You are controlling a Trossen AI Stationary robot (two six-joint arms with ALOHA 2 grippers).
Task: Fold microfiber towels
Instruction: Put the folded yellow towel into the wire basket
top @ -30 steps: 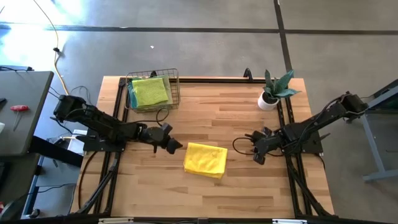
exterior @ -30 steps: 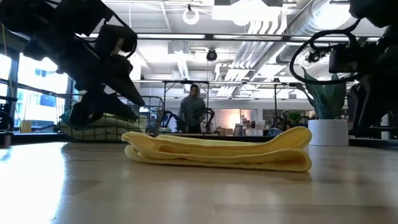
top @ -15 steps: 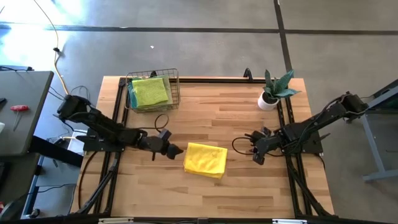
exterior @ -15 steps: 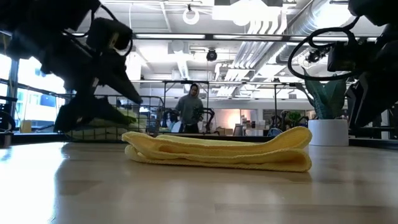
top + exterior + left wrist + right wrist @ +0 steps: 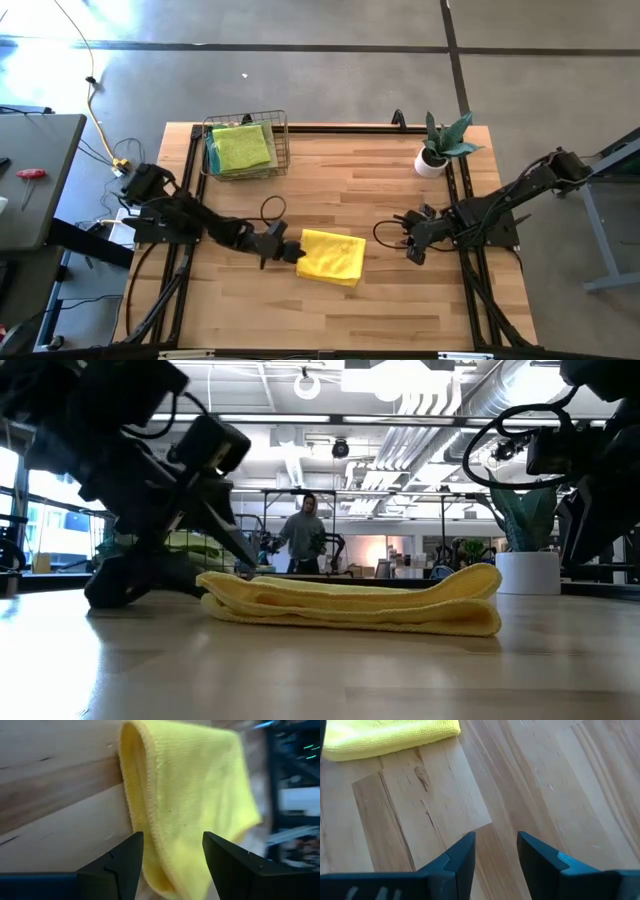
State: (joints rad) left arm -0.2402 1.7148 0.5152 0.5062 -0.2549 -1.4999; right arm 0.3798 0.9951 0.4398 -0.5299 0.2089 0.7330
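Reaching: left end effector [image 5: 291, 252] now lower at yellow towel [image 5: 333, 256], fingers apart; right unchanged

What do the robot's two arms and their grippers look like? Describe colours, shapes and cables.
Both arms are dark, jointed links. The left gripper and the right gripper each end in two dark, wedge-shaped fingers. A black cable loops near each wrist.

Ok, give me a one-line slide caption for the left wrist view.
Left pincer, fingers open, lined up on the near edge of the folded yellow towel lying on the wooden table.
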